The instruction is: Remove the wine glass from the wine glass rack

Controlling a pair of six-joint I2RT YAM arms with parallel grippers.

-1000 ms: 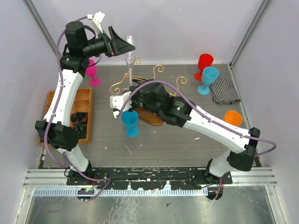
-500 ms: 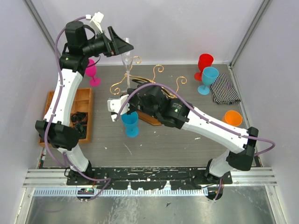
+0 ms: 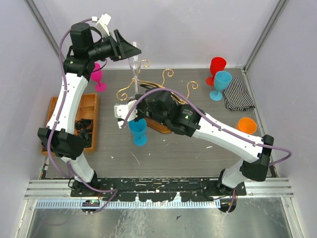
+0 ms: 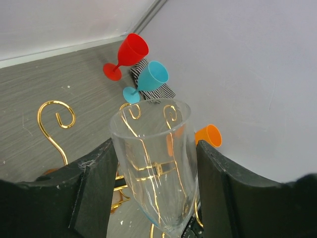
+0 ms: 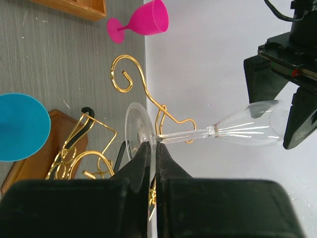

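The clear wine glass [image 3: 133,58] hangs in the air above the back of the table, its stem [image 5: 185,134] running between both grippers. My left gripper [image 4: 156,163] straddles the bowl [image 4: 151,148]; both fingers touch it, one on each side. My right gripper [image 5: 153,146] is shut on the edge of the round foot [image 5: 134,131]. The wine glass rack [image 3: 166,75], curly gold wire on a brown wooden base [image 3: 159,127], stands just below the foot; its scrolls [image 5: 124,74] show beside the foot.
A pink glass [image 3: 97,77] stands at the back left. A blue glass [image 3: 138,129] sits under my right wrist. Red [image 3: 216,66] and light blue [image 3: 221,82] glasses, a striped cloth [image 3: 239,94] and an orange cup [image 3: 247,125] lie at the right. An orange tray [image 3: 81,106] lies left.
The left jaws have narrowed round the bowl. The glass and my right gripper shifted slightly left about a second ago and have since barely moved.
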